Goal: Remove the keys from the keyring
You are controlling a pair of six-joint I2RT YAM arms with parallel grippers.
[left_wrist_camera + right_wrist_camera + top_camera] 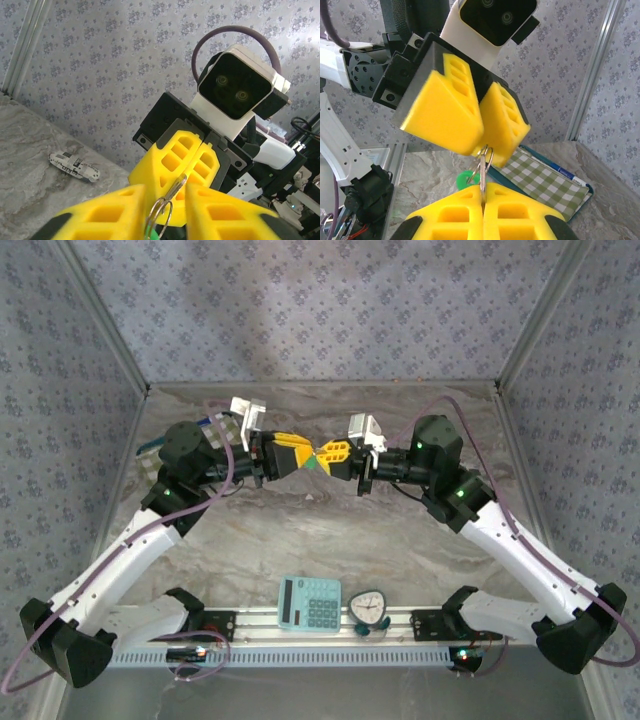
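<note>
The two arms meet nose to nose above the grey veined marble-look table [330, 540], a little toward 12 o'clock from its middle. Their fingers are chunky yellow plastic wedges with square pockets moulded into the sides.

The right gripper [482, 190] is clenched flat on the blade of a silver metal key [482, 180]. At 9 o'clock from the key, the thin wire keyring [488, 154] runs up into the seam of the left gripper [484, 144]. Those wedges are drawn close about the ring, but I cannot tell whether they truly pinch it. A round green plastic tag [465, 180] hangs at 8 o'clock from the ring.

At 6 o'clock on the table lies a pale blue calculator [310, 603] with a grid of darker keys, and at its 3 o'clock sits a small white round-faced dial [368, 608]. A green-and-white checked cloth [540, 176] lies at 9 o'clock beyond the left arm. Near the right wall sits a small white oblong [74, 166] with black print too small to read. The walls carry a grey floral pattern.
</note>
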